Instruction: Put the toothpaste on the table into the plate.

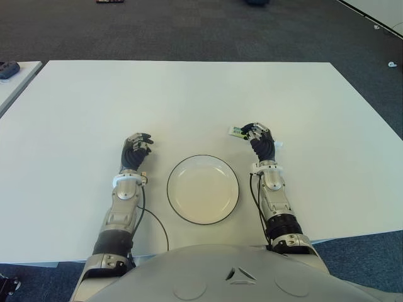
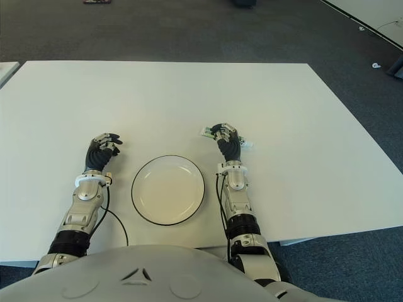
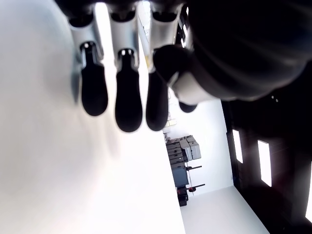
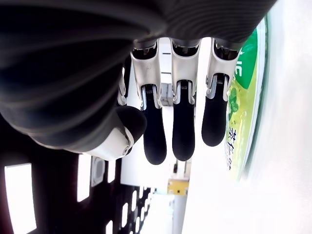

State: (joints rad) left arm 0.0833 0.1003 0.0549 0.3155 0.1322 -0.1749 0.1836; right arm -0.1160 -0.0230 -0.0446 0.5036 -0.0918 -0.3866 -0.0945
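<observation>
Right hand (image 1: 259, 139) out over the white tabletop (image 1: 189, 100), beyond the plate's far right edge, fingers curled inward directly above the toothpaste tube (image 1: 237, 131). Tube flat on the tabletop, crosswise under the hand: green-and-white end poking out on the side toward the plate, white end just showing on the outer side past the hand. From the right wrist view, fingers (image 4: 184, 131) extended side by side and loosely curved, thumb tucked across below them, green printed tube (image 4: 243, 97) lying just beside the outermost finger, along the tabletop. Contact between fingertips and tube impossible to confirm; no closed pinch visible, fingers slack and not wrapped around it.

White plate (image 1: 203, 189) with a dark rim, round, near the front edge of the tabletop, between the two forearms, bare inside. Toothpaste outside it, near but apart from its rim.

Left hand (image 1: 136, 150) showing to the left of the plate, palm facing inward, fingers (image 3: 127, 97) loosely curled side by side close above the tabletop in the left wrist view, holding nothing.

Thin black cable (image 1: 157, 223) looping across the tabletop from the left forearm toward the front edge. Dark carpeted floor (image 1: 189, 28) past the far edge of the tabletop.
</observation>
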